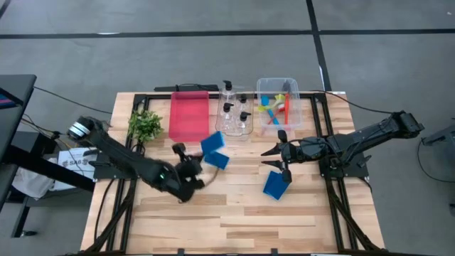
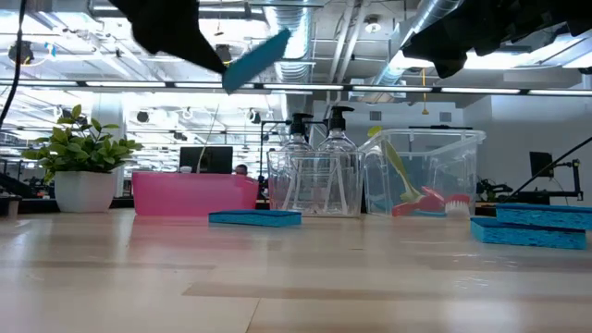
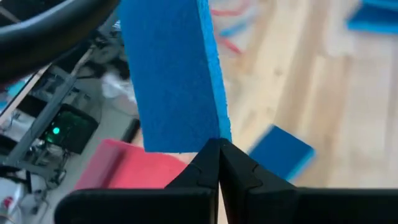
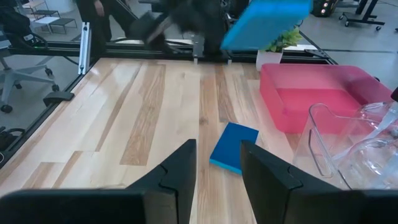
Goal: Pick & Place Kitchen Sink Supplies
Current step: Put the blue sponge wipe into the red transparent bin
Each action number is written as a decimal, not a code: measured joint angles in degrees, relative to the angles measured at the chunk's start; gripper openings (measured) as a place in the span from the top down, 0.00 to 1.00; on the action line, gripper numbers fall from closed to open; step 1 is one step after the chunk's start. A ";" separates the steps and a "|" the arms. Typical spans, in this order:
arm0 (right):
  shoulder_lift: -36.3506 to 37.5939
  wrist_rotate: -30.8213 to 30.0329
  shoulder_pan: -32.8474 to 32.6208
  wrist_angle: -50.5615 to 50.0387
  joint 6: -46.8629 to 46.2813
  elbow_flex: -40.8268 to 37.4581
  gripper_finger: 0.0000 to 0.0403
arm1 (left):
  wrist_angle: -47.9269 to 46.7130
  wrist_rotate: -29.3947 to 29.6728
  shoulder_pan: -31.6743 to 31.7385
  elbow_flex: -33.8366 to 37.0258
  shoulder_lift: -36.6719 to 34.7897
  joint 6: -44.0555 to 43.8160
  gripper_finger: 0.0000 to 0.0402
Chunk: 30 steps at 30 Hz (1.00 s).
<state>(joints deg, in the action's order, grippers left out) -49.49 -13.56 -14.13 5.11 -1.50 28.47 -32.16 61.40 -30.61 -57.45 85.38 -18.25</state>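
The blue sponge (image 1: pixel 212 142) hangs in the air, pinched by one edge in my left end effector (image 3: pixel 219 163), whose fingers are pressed together on it above the worktop (image 1: pixel 234 213), just beside the red tray (image 1: pixel 188 116). A second sponge (image 1: pixel 219 160) lies flat on the wood right below it, and a third (image 1: pixel 276 184) rests near my right end effector (image 1: pixel 277 158), which waits over the middle of the worktop with its fingers apart and nothing between them.

As I judge it, the step in hand is carrying this sponge to the tray. My hold is only on a thin margin, so I should move slowly and keep the sponge hanging steady, not swinging. I would clear the tray's near wall before lowering, bring the sponge close to the floor of the tray, then let go, staying wide of the clear bottles (image 1: pixel 234 107) beside it.
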 joint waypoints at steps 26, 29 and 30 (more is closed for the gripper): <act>-0.01 0.00 0.00 -0.01 0.57 0.00 0.71 | 13.21 -10.48 30.34 22.50 -17.50 -5.61 0.99; -0.01 0.00 0.00 -0.03 0.57 0.00 0.71 | 13.85 -10.47 31.42 22.64 -16.14 -5.62 0.99; -0.01 0.00 0.01 -0.03 0.57 0.00 0.71 | 14.00 -10.52 31.71 22.64 -15.72 -5.60 0.99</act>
<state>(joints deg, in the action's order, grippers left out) -49.50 -13.56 -14.12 5.08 -0.93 28.47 -18.15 50.88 1.10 -34.81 69.65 -23.84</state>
